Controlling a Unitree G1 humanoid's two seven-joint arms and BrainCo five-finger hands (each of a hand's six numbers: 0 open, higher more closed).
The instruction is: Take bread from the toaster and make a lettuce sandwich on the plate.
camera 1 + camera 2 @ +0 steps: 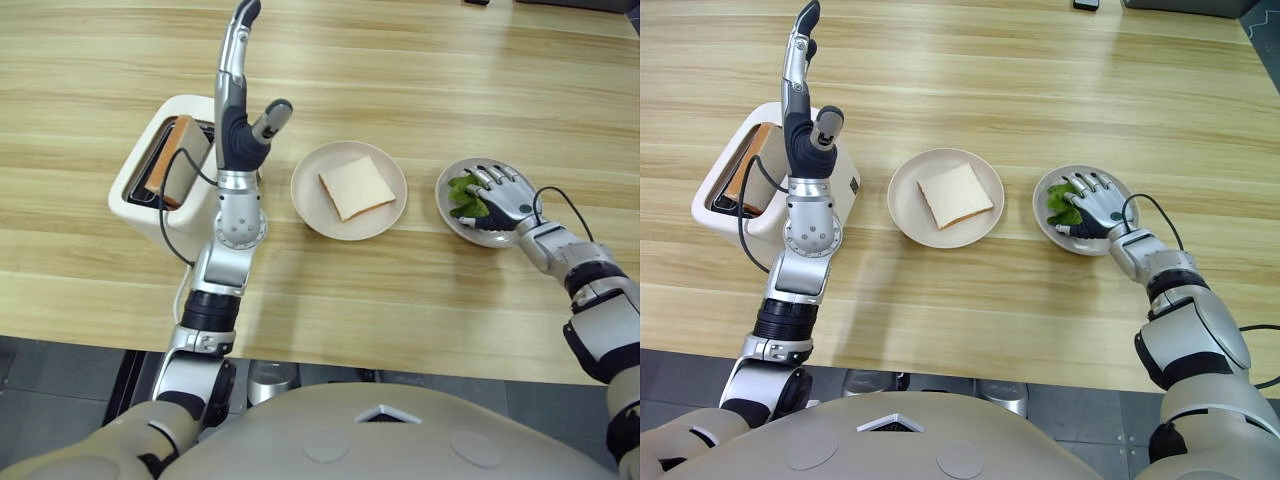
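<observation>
The right hand (503, 192) is lying on the lettuce (460, 190) in its dish (455, 226), grip unclear; bread (357, 187) is sitting on the plate (310, 210), left hand (243, 125) raised open; next, lifting a leaf across

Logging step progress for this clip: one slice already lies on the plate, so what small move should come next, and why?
Probably the right hand should close on the lettuce and lift it. The hand lies open over the lettuce in the small dish, while the bread slice on the plate is bare and ready for it.
</observation>
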